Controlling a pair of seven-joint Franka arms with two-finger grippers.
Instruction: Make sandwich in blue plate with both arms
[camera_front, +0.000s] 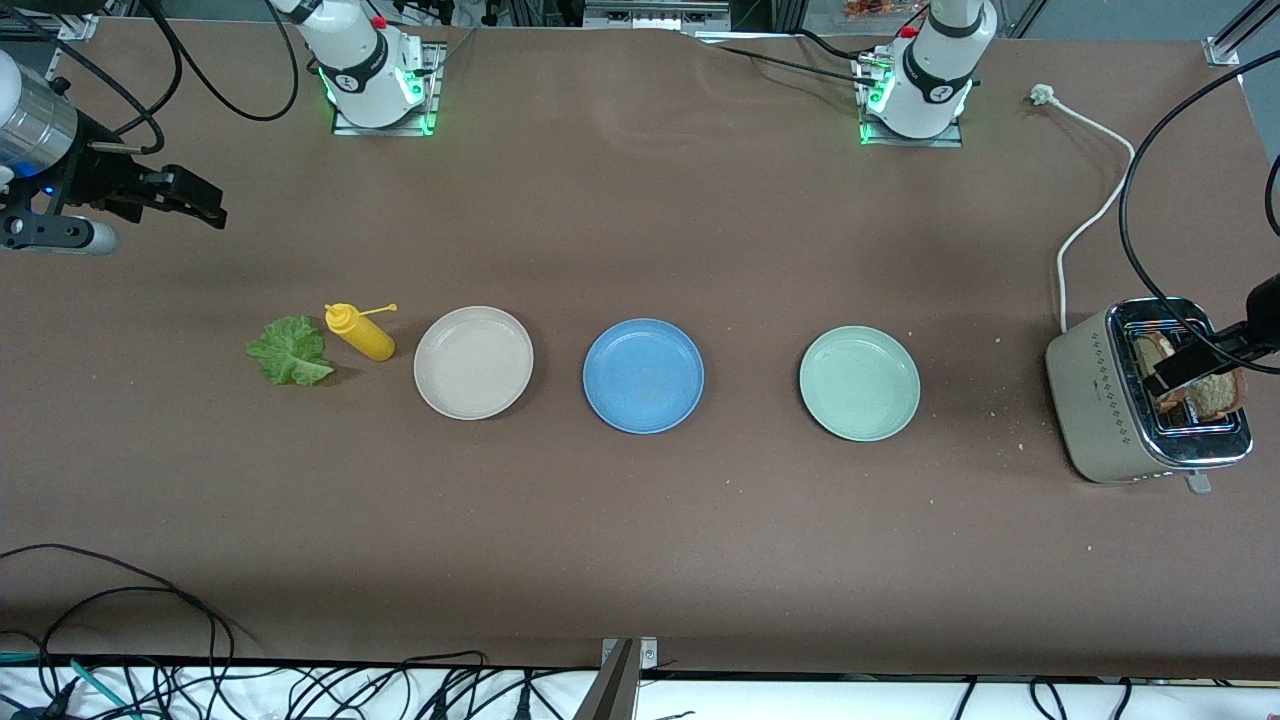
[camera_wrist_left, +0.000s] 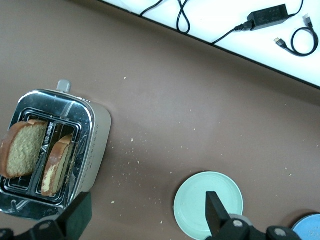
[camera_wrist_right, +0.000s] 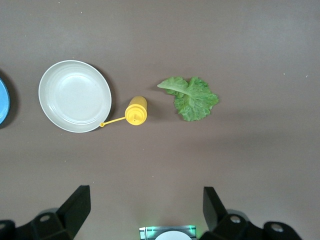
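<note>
Two bread slices (camera_wrist_left: 37, 155) in toaster (camera_front: 1100, 400), three plates

I count three plates (camera_front: 473, 361), two bread slices (camera_wrist_left: 22, 148) in one toaster (camera_front: 1090, 400), one lettuce leaf (camera_front: 290, 351), one yellow bottle (camera_front: 362, 334).

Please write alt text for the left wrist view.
A toaster with two bread slices in its slots stands on a brown table, below the open left gripper. A green plate lies nearby, with a blue plate just showing at the picture's edge.
</note>
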